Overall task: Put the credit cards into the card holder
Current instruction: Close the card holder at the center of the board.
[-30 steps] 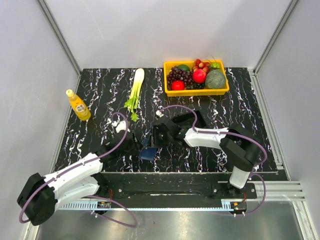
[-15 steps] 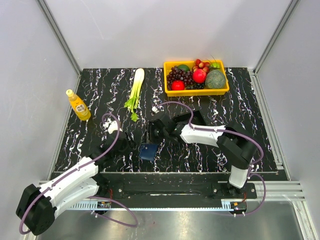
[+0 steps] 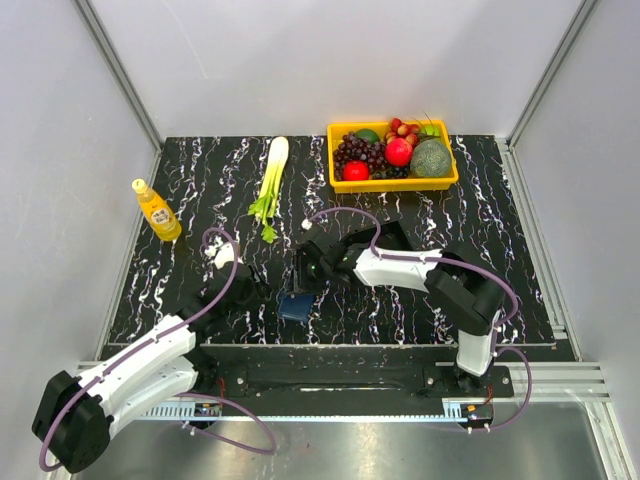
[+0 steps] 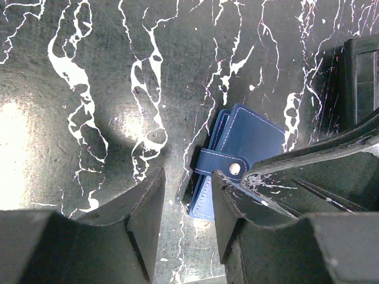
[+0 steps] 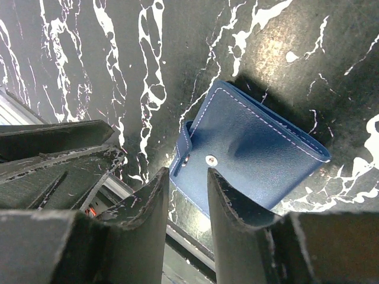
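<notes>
1. Seeing card holder (image 3: 296, 305) flat on the black marbled table (image 3: 200, 180), close to the front edge, between the two arms
2. Folded shut, strap unsnapped and sticking up at one edge, so cannot tell what sits inside
3. Seeing left gripper (image 4: 188, 174) low over the table just beside the holder's strap end: jaws spread partway, pinching nothing, one corner of the holder visible in the gap, contact unclear
4. Seeing right gripper (image 5: 188, 173) over the strap side of the holder from the opposite direction: jaws parted by a narrow gap, blue cover visible through it, nothing clamped
5. Both claws close together around the holder; from the left wrist view cannot tell whether the right one touches the cover
6. Yellow basket (image 3: 393, 185) at the back of the table, well apart from the holder, holding dark grapes (image 3: 358, 150), a red apple (image 3: 399, 152), a green rough-skinned fruit (image 3: 432, 158) at the right end, small red berries (image 3: 403, 128) along the back
7. Black tray (image 3: 398, 236) mostly under the right arm; contents not visible
8. Loose on the table: celery stalk (image 3: 272, 180) left of the basket, orange bottle (image 3: 157, 210) upright near the left edge
</notes>
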You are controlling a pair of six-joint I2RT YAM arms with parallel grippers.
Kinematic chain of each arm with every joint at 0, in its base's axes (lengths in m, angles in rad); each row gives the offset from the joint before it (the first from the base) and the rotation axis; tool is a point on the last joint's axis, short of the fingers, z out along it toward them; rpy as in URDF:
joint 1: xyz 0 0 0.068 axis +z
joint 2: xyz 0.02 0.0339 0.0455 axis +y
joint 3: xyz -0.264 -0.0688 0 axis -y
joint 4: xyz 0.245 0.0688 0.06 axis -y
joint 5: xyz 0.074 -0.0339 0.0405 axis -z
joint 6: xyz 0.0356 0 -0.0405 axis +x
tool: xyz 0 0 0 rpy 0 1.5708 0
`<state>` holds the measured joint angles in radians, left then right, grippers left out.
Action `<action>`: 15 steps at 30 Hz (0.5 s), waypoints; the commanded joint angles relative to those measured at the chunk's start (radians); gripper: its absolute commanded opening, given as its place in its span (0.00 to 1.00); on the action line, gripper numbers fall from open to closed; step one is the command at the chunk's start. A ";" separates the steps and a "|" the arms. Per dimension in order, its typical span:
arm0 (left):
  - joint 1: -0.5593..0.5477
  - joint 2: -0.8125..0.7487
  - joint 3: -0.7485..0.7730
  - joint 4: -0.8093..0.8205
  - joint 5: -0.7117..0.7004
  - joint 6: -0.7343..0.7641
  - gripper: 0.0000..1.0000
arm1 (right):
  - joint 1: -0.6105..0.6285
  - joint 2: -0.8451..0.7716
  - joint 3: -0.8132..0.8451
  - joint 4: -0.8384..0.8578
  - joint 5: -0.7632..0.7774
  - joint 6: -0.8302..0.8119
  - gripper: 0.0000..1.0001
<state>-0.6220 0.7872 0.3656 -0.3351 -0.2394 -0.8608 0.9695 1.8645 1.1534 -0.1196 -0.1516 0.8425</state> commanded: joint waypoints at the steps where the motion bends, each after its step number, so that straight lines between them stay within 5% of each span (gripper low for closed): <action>1: 0.007 0.004 -0.004 0.042 0.017 0.017 0.41 | 0.014 -0.001 0.054 0.001 0.007 -0.006 0.38; 9: 0.008 0.009 -0.011 0.050 0.023 0.017 0.41 | 0.012 0.033 0.068 -0.006 -0.003 -0.005 0.35; 15: 0.010 0.014 -0.013 0.056 0.031 0.022 0.41 | 0.012 0.038 0.066 -0.006 0.003 -0.006 0.23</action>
<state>-0.6193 0.7975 0.3637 -0.3309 -0.2264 -0.8600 0.9733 1.8980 1.1873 -0.1276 -0.1516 0.8413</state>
